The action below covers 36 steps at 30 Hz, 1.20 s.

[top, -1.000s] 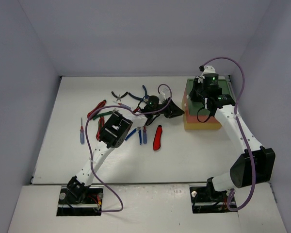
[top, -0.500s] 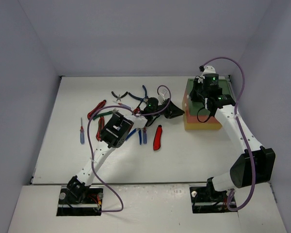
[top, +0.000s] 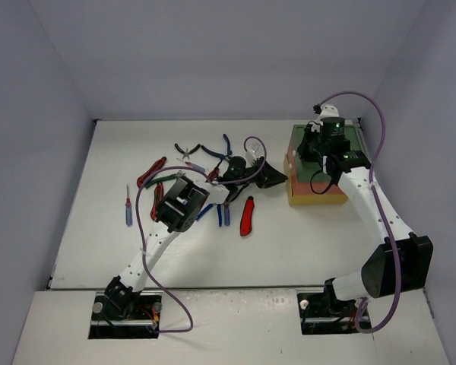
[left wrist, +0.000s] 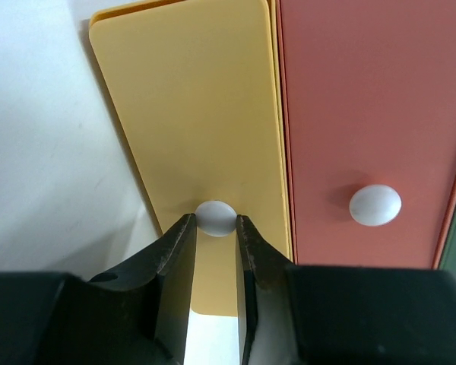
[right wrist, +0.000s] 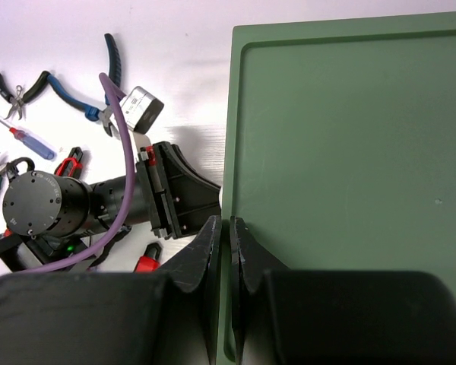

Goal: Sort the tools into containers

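The drawer unit [top: 319,190] stands at the right, with its green top [right wrist: 349,152], red-orange drawer [left wrist: 365,114] and yellow bottom drawer [left wrist: 197,114]. My left gripper [left wrist: 215,220] is shut on the white knob [left wrist: 215,216] of the yellow drawer; in the top view it [top: 278,176] sits at the unit's left face. My right gripper [right wrist: 229,225] is shut on the left rim of the green top, above the unit [top: 315,150]. Tools lie on the table to the left: a red utility knife [top: 247,216], blue screwdrivers [top: 223,214] and pliers [top: 150,172].
The red-orange drawer has its own white knob [left wrist: 375,205]. Blue-handled pliers [right wrist: 68,95] and black pliers [right wrist: 15,87] lie beyond my left arm. A slim screwdriver [top: 127,205] lies apart at the far left. Walls close in the table on three sides.
My left gripper has drawn back slightly to the left with the knob in it, and the unit's left face has shifted a little left. My right gripper stays on the green top.
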### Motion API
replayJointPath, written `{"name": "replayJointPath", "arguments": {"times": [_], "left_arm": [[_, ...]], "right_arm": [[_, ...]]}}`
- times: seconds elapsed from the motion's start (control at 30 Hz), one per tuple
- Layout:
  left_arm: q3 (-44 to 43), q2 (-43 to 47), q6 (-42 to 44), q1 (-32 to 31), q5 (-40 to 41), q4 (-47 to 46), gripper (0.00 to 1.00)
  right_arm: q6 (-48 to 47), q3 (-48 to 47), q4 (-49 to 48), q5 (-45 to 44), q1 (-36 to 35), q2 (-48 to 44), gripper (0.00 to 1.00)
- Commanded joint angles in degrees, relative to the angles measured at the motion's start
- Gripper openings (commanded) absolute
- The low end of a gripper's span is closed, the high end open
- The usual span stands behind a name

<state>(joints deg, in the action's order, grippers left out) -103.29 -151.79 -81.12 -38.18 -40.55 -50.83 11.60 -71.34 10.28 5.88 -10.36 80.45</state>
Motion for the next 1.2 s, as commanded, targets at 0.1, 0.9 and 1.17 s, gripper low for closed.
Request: {"name": "replayJointPath", "arguments": {"times": [0.1,0.9,1.17], "left_arm": [[3.7,10.4,1.2,3.0,-1.0,-4.5,0.00],[24.1,22.1,9.2,8.6,-6.4,0.4,0.00],[27.8,24.1,10.7,10.0,-6.4,0.6,0.00]], "right_arm": [[-1.3,1.0,0.8,1.4,1.7,-2.7,0.00],[-2.5,2.6,0.7,-5.6,2.5,-3.5,0.00],[-2.1,2.2,0.7,-5.3,2.5,-3.1,0.00]]}}
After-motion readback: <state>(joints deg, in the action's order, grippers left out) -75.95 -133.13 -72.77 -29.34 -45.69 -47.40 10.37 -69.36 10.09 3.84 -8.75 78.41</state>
